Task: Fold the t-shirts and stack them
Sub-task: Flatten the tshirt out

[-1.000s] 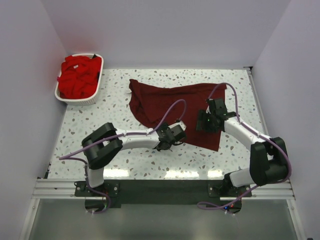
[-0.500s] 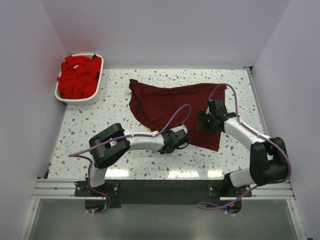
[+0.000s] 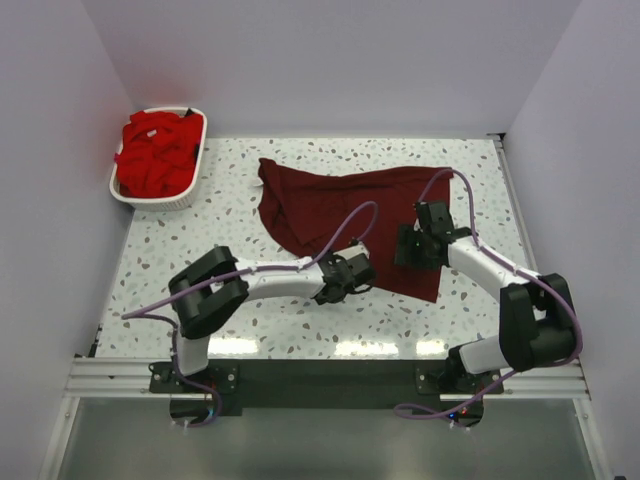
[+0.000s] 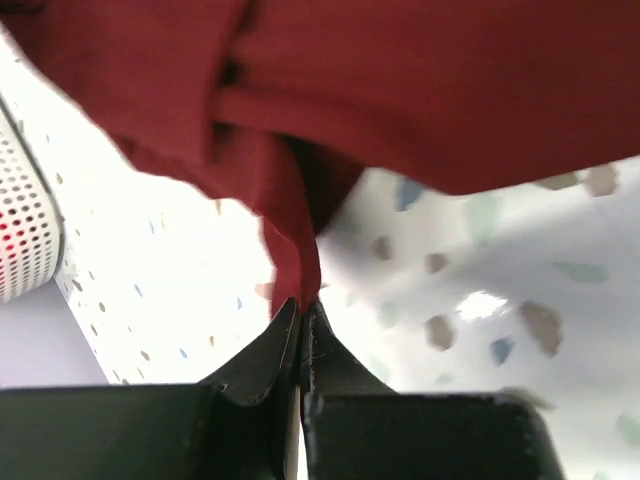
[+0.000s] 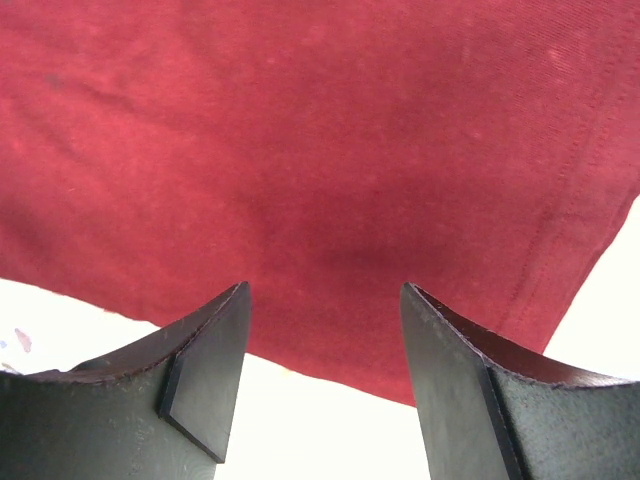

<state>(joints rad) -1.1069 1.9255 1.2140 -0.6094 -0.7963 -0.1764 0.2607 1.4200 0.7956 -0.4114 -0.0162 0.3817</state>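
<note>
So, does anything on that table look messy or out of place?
The maroon shirt lies rumpled and askew, bunched in folds on the basket side, one edge pinched by the left tool. The red shirts sit heaped in the basket.

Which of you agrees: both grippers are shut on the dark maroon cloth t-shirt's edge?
Only the left gripper is shut on the dark maroon cloth t-shirt, at its edge. The right gripper is open, its jaws apart above the shirt, as the right wrist view shows.

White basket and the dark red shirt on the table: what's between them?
Nothing but bare speckled table, as the top view shows, between basket and shirt.
</note>
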